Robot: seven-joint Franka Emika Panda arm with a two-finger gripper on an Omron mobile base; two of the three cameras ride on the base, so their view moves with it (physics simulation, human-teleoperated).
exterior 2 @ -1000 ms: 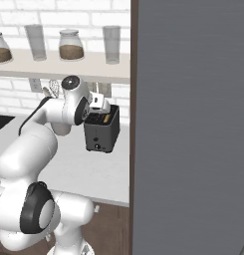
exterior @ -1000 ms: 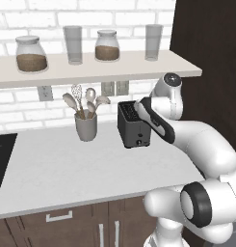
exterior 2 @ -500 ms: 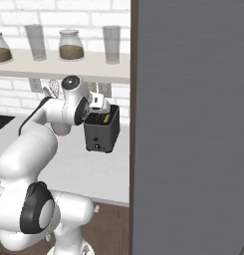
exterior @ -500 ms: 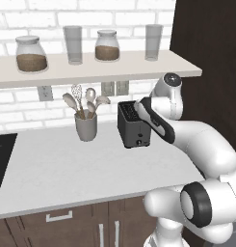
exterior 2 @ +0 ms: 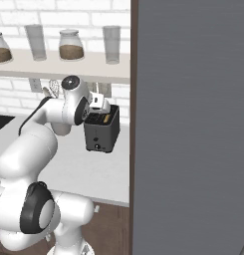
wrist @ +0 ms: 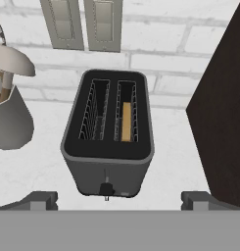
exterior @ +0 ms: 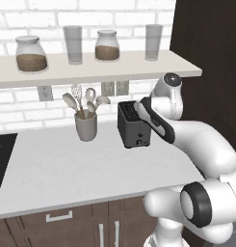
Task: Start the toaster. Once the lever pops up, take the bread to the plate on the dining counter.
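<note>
Toaster dark grey-black; bread tan-brown; utensil crock grey; brick backsplash white; wall counter pale grey-white.

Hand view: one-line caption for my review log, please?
Open gripper poised above the toaster, bread sitting in one slot, utensil crock beside it.

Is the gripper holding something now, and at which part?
Nothing is held. The gripper hangs open above the toaster; the bread sits in its slot.
</note>
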